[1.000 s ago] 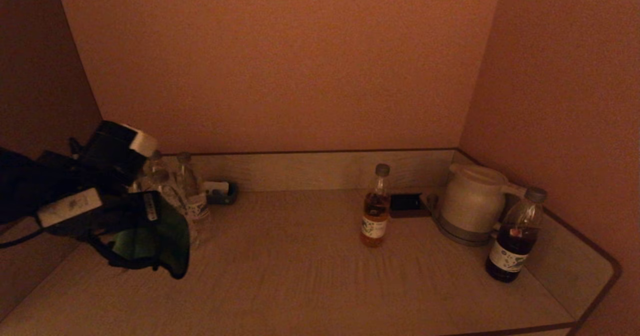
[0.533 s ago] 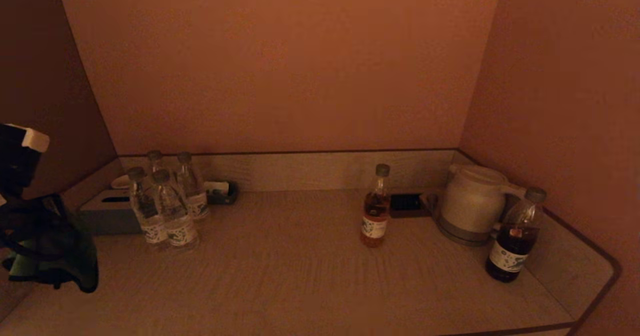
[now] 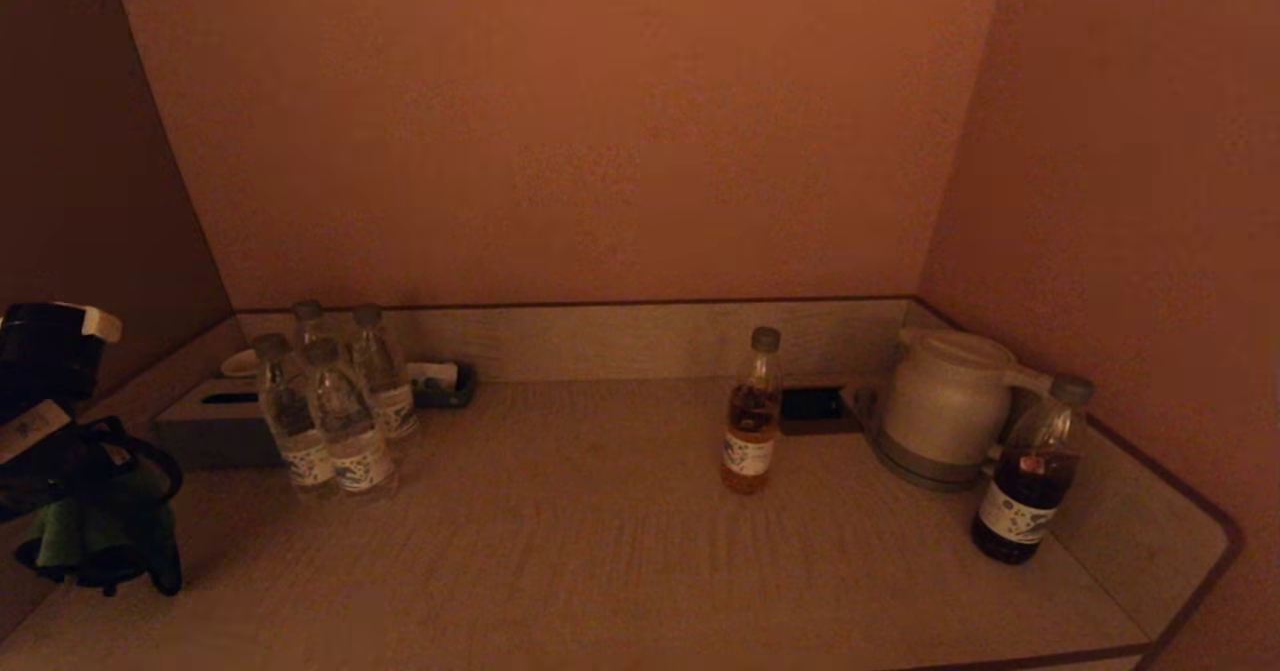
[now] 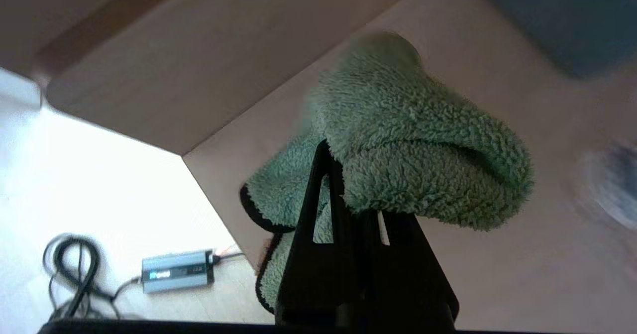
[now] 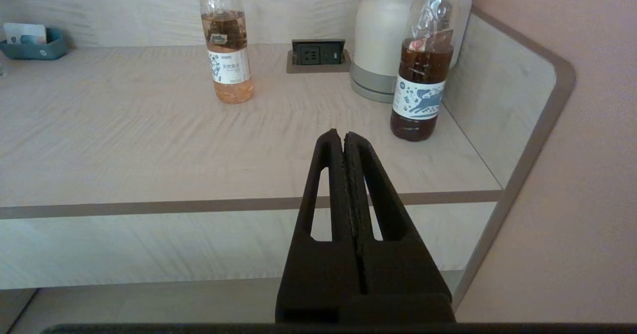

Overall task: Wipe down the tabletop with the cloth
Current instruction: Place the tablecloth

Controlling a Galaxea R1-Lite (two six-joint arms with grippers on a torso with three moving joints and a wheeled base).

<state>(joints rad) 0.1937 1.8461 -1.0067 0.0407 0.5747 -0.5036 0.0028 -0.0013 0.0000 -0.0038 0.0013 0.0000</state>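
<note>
**End effector grips cloth at table's left edge**

The left end effector (image 4: 343, 174), fingers clamped on the fluffy green cloth (image 4: 413, 140), hangs over the far-left edge of the pale wood-grain table (image 3: 600, 551). The right end effector (image 5: 344, 140) sits pressed closed, short of the table's front edge. Plain walls enclose the alcove.

Fluffy green fleece cloth (image 4: 413, 140); matt pale wood-grain tabletop (image 5: 149, 140)
</note>
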